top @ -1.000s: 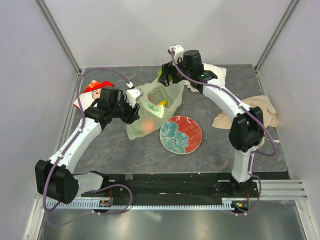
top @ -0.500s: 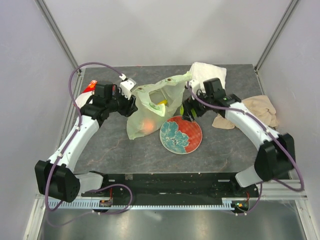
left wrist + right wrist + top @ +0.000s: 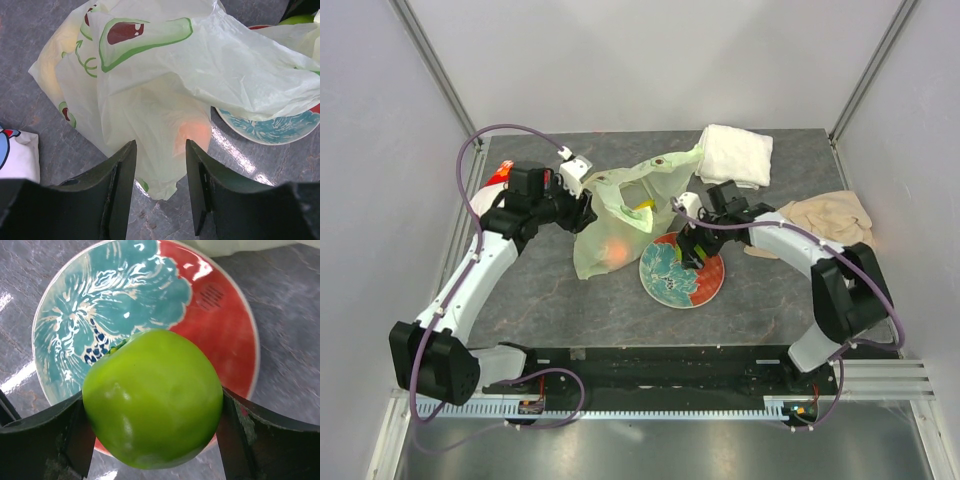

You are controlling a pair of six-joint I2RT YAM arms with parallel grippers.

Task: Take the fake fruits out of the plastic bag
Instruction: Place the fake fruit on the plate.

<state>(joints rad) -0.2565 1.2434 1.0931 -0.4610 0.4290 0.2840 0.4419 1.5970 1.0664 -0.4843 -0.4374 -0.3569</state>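
The plastic bag lies crumpled left of centre, pale green and translucent. An orange fruit glows through its near end, and a yellow fruit shows at its mouth. My left gripper stands open at the bag's left edge; the bag's tip lies just beyond its spread fingers. My right gripper hovers over the flowered plate, shut on a glossy green apple that fills the gap between its fingers.
The red-and-teal plate sits just right of the bag, whose edge drapes over its rim. A white folded towel lies at the back, a beige cloth at the right, and a red-and-white snack packet at the far left.
My right arm swung from the bag's mouth at the back down to the plate, carrying the green apple. My left gripper barely moved at the bag's edge.
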